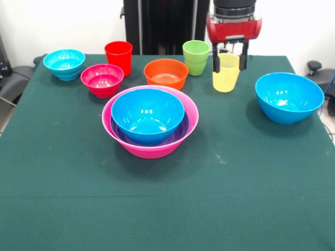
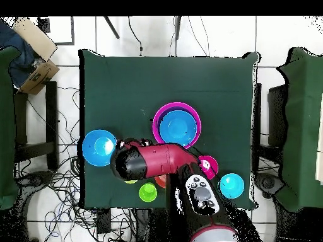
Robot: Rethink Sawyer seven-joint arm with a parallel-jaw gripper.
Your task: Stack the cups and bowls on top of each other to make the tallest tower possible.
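My gripper (image 1: 229,63) hangs at the back right, open, with its black fingers (image 1: 215,61) above and in front of the translucent yellow cup (image 1: 226,78). The cup looks to stand on the cloth. The green cup (image 1: 196,56) is just left of it and the red cup (image 1: 119,56) is further left. The tower stands mid-table: the pink bowl (image 1: 191,112) holds the purple bowl (image 1: 180,133), with a blue bowl (image 1: 147,115) inside. The second blue bowl (image 1: 289,97) sits at the right. The orange (image 1: 166,73), magenta-red (image 1: 102,79) and cyan (image 1: 64,64) bowls stand in the back row.
The green cloth (image 1: 157,209) covers the table. In the overhead view the red arm (image 2: 151,161) hides the gripper and the yellow cup. The tower's blue bowl (image 2: 178,126), the loose blue bowl (image 2: 99,147), the green cup (image 2: 147,191) and the cyan bowl (image 2: 231,185) show there.
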